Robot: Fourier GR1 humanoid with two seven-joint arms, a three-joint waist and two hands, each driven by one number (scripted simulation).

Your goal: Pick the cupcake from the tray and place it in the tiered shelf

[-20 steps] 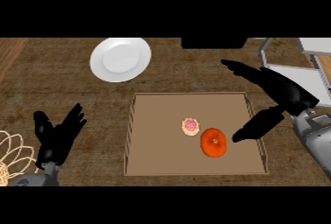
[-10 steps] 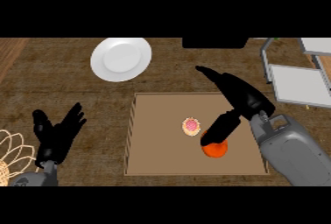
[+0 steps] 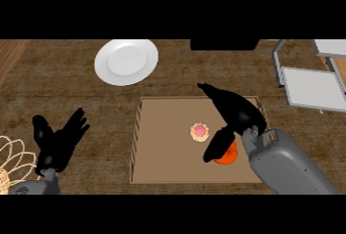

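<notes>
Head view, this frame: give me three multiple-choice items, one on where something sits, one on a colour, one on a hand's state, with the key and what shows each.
1. Where does the cupcake lie?
A. on the white plate
B. in the tray
C. on the tiered shelf

2. What colour is the round object partly hidden by the right hand?
A. orange
B. blue
C. green

3. How is the right hand at this moment?
A. curled round the cupcake
B. open above the tray, holding nothing
C. resting on the white plate

Key:
1 B, the cupcake sits on the floor of the tray, left of the right hand.
2 A, its visible part under the thumb is orange.
3 B, its fingers are straight and the cupcake lies apart from them. The white plate and tiered shelf hold nothing; the left hand rests open at lower left.
</notes>
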